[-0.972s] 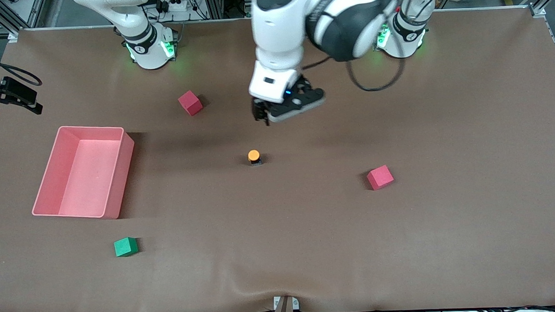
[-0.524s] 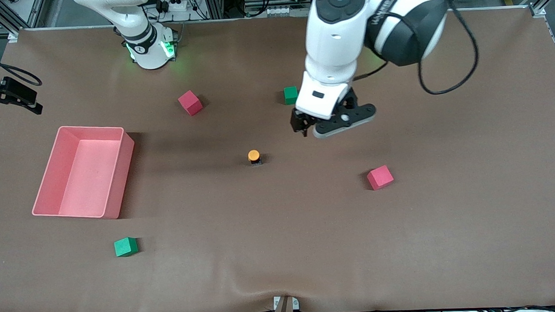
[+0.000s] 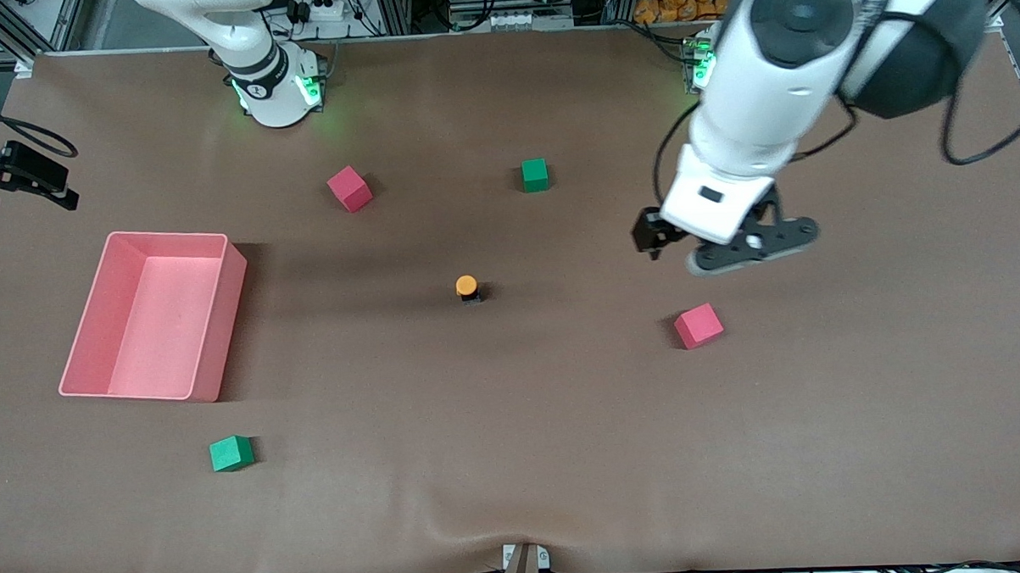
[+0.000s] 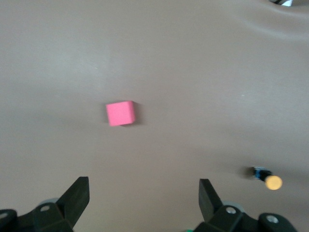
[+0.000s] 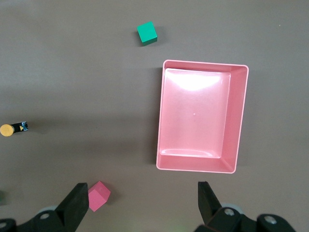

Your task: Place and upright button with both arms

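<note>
Your left gripper hangs in the air with its fingers spread wide and nothing between them, above the bare cloth beside the red cube at the left arm's end of the table. The button stands well apart from this gripper, near the middle of the table, with its orange cap up and the black body under it, as far as the front view lets you judge. The right gripper is at the left edge of the front view; its wrist view shows the fingers open and empty, high over the pink bin, and this arm seems to wait. The risk I see is that the button is very small and light, so a finger coming down off-centre could knock it over or push it away. The left wrist view shows the button lying sideways in its picture, which only means an oblique look. The green cube, farther from the front camera than the button, appears in the front view and as a sliver at the bottom edge of the left wrist view.
</note>
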Robot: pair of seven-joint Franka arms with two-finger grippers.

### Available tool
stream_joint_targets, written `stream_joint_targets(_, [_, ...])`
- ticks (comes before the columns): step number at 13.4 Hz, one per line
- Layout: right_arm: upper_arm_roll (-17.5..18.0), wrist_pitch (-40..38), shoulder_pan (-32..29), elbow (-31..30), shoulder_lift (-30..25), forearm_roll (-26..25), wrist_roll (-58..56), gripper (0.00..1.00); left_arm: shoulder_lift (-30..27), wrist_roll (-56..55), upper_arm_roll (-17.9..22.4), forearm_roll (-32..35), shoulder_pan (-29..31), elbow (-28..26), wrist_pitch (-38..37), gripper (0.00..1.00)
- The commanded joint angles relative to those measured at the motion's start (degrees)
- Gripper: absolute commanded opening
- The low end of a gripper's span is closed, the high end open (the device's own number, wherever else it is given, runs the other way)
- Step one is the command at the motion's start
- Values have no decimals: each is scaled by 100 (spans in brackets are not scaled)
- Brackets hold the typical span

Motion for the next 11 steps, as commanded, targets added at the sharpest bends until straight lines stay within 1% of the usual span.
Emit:
stream_joint_targets(1, [72, -50, -89, 78, 29, 23, -63, 100, -401, 598, -57, -132, 468, -215, -166, 100])
stream_joint_targets(3, [72, -41, -89, 86, 38, 23, -63, 100, -498, 1004, -57, -132, 663, -215, -245, 100])
stream_joint_targets(8, [72, -41, -97, 86, 38, 23, -63, 100, -569, 1040, -48, -132, 953, -215, -438, 100])
stream_joint_targets(11, [72, -41, -97, 86, 29, 23, -63, 100, -683, 1162, -57, -141, 1121, -329, -439, 100])
